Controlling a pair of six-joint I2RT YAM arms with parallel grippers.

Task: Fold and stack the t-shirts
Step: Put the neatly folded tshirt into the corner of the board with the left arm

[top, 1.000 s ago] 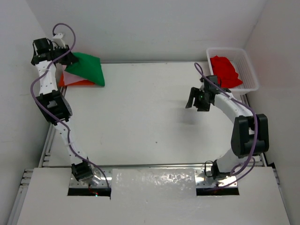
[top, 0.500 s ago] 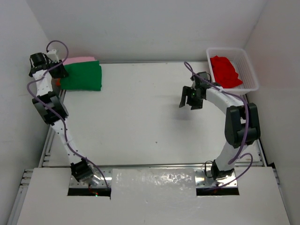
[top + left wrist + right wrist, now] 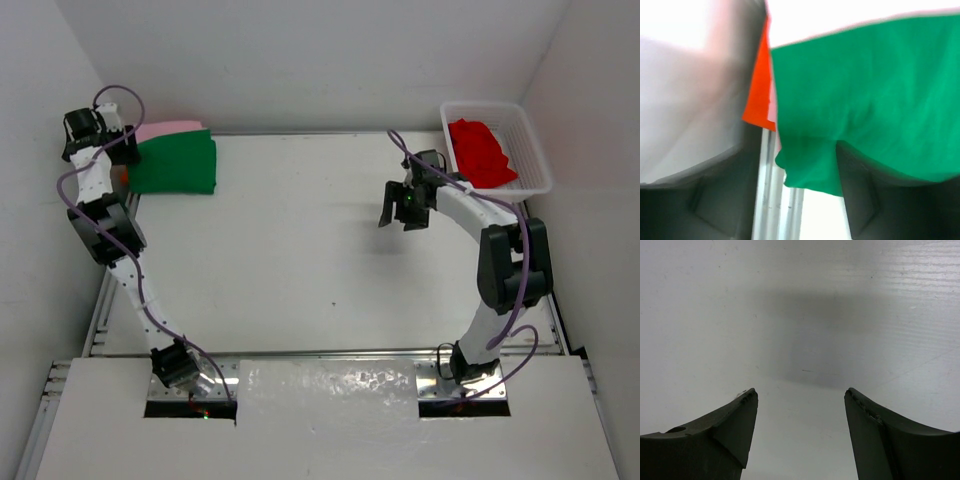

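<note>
Since the folded green fabric t-shirt [image 3: 175,165] is lying on the pink shirt [image 3: 170,130] and orange shirt [image 3: 760,100] at the table's [image 3: 300,250] far-left corner, the left gripper [image 3: 799,165] and right gripper [image 3: 800,405] are gaping empty.

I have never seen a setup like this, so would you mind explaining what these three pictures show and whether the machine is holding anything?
These are two robot arms bolted to the near edge of a white table, each ending in a two-finger gripper. The wide picture looks down from above; the other two come from a camera on each wrist. In the far left corner lies a stack: a green shirt on top of a pink shirt and an orange shirt. A red shirt sits in the basket at the far right. The left gripper is at the stack's edge, jaws apart, gripping nothing. The right gripper hangs open and empty over the table.
</note>
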